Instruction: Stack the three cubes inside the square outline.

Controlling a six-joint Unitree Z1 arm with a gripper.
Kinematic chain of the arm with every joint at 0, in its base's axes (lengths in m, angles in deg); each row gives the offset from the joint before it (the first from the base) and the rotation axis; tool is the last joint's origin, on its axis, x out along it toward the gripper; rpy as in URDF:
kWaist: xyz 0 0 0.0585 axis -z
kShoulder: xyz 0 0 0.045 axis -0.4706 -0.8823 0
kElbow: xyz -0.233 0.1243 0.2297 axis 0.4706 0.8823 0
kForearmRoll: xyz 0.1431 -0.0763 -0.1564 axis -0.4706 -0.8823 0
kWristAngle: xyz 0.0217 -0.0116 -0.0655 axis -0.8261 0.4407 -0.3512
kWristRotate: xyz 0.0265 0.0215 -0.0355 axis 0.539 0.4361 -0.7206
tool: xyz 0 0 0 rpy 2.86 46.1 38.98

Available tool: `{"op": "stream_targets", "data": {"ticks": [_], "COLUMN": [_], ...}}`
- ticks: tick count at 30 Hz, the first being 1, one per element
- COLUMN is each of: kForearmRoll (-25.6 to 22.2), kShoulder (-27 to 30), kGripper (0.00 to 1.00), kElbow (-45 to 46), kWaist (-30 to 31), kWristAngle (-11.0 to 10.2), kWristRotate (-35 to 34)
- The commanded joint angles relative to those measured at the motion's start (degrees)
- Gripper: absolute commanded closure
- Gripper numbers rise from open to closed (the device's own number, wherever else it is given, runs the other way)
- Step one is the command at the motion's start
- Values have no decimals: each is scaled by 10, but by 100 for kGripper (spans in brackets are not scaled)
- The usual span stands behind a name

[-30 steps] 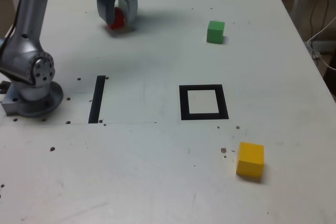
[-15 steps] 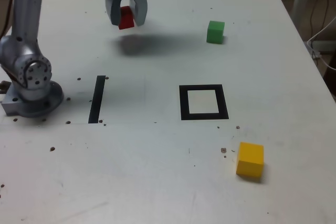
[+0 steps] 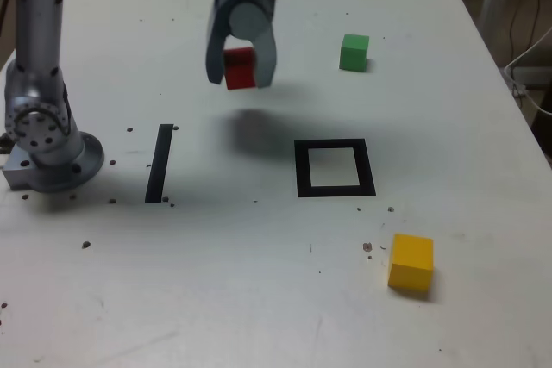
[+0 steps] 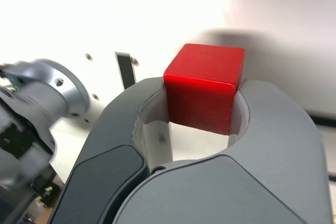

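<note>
My gripper (image 3: pixel 241 72) hangs above the table with the red cube (image 3: pixel 239 67) clamped between its two grey fingers. It is up and to the exterior view's left of the square outline (image 3: pixel 335 167). Up close in the wrist view, the red cube (image 4: pixel 205 86) fills the gap between the fingers of the gripper (image 4: pixel 202 100). The green cube (image 3: pixel 354 52) sits on the table at the back right of the exterior view. The yellow cube (image 3: pixel 410 261) rests at the front right, below the outline.
The arm's round base (image 3: pixel 52 161) stands at the exterior view's left edge. A straight black strip (image 3: pixel 159 162) lies between the base and the outline. The white table (image 3: pixel 259 282) has small dark specks, and its right edge runs close by the cubes.
The gripper has lifted the red cube off the table at the back and carried it toward the exterior view's right and front, nearer the square outline.
</note>
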Motion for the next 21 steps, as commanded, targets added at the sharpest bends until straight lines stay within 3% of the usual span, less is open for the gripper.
{"op": "stream_targets", "data": {"ticks": [1,21], "kForearmRoll": [-6,-20], "kShoulder": [-1,-80], "kGripper": [71,71], "kElbow": [-17,-118], "kWaist": [36,149], "kWristAngle": [5,43], "kWristRotate": [-18,-101]}}
